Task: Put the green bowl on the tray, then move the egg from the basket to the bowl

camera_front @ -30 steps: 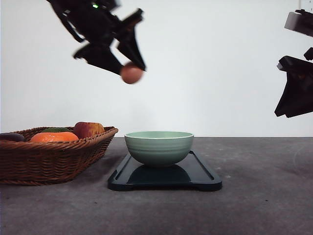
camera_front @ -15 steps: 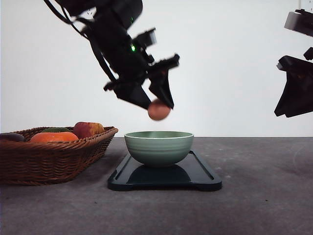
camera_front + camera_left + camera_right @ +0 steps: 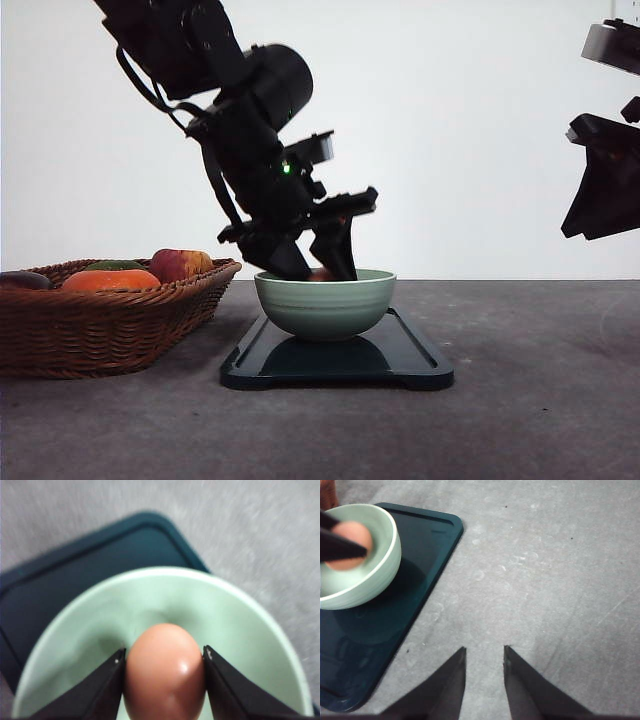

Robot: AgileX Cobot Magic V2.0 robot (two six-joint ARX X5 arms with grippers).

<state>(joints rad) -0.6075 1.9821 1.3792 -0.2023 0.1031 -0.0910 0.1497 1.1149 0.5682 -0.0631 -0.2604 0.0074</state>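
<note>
The green bowl sits on the dark tray at the table's middle. My left gripper reaches down into the bowl, shut on the brown egg, which barely shows over the rim. In the left wrist view the egg is pinched between the black fingers just above the bowl's floor, with the tray beyond. The basket stands left of the tray. My right gripper hangs high at the right. In the right wrist view, the right gripper is open over bare table, beside the tray, bowl and egg.
The basket holds an orange fruit, a reddish fruit, a green item and a dark item. Grey tabletop spreads right of the tray and in front of it.
My left gripper has carried the egg down and to the right, from high above the basket's right end into the bowl. The right arm has stayed still.
</note>
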